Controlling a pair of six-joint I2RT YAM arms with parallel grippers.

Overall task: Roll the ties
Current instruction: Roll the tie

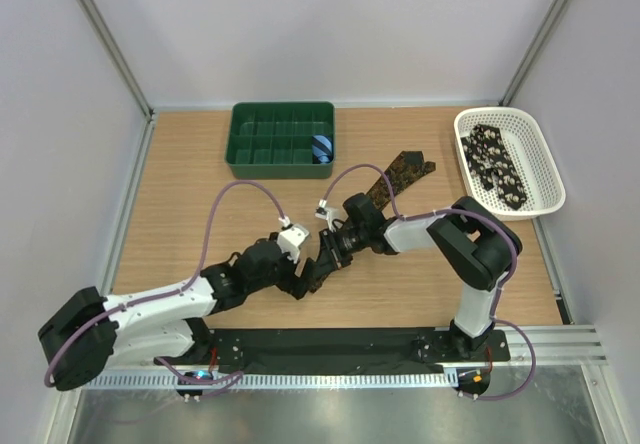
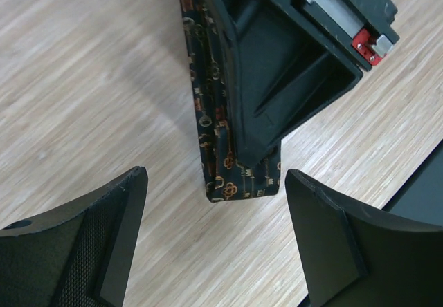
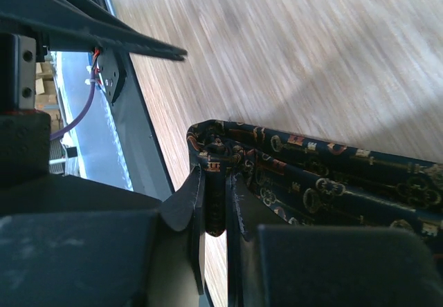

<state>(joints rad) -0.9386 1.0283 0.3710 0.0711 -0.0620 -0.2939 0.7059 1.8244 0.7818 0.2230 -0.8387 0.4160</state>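
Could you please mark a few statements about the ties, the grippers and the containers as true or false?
1. The right gripper is shut on the brown tie. True.
2. The left gripper clamps that tie. False: it is open, straddling the tie's folded end.
3. The white basket holds a black spotted tie. True.
4. The blue striped roll lies in the basket. False: it sits in the green compartment tray.

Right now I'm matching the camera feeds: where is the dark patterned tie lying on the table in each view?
Top external: the tie runs diagonally from centre toward upper right.
Left wrist: the tie has its folded end mid-frame.
Right wrist: the tie fills the lower right.
Shared landmark: the right gripper pinching that folded end.
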